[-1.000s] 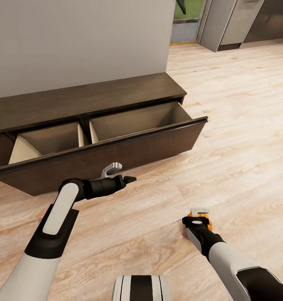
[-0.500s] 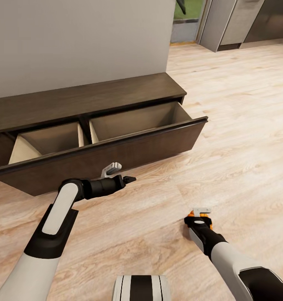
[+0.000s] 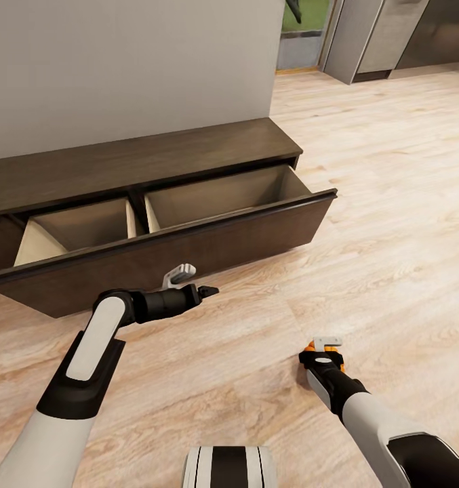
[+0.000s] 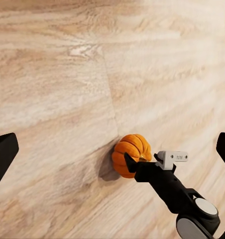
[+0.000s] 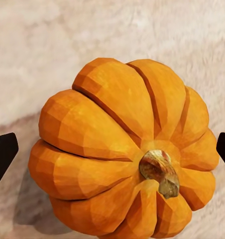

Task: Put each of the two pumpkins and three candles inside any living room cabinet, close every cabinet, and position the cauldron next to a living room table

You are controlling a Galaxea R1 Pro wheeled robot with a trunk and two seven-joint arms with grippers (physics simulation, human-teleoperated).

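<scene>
A squat, ribbed orange pumpkin [image 5: 122, 149] sits on the light wood floor, also visible as the pumpkin [image 4: 131, 154] and as orange edges of the pumpkin [image 3: 311, 348]. My right gripper [image 3: 322, 351] is lowered over it and stands open, with a dark fingertip on either side of the pumpkin. My left gripper [image 3: 207, 291] is open and empty, hovering in front of the drawer. The long dark brown cabinet [image 3: 141, 159] has its wide drawer [image 3: 209, 247] pulled out, and both pale wood compartments are bare.
A grey wall rises behind the cabinet. Wood floor stretches to the right toward grey kitchen cupboards [image 3: 371, 34] and a glass door [image 3: 304, 37]. My own base [image 3: 229, 468] shows at the bottom edge. The drawer front juts out over the floor.
My right gripper has sunk a little lower around the pumpkin. My left gripper has drifted very slightly left. The drawer has not moved.
</scene>
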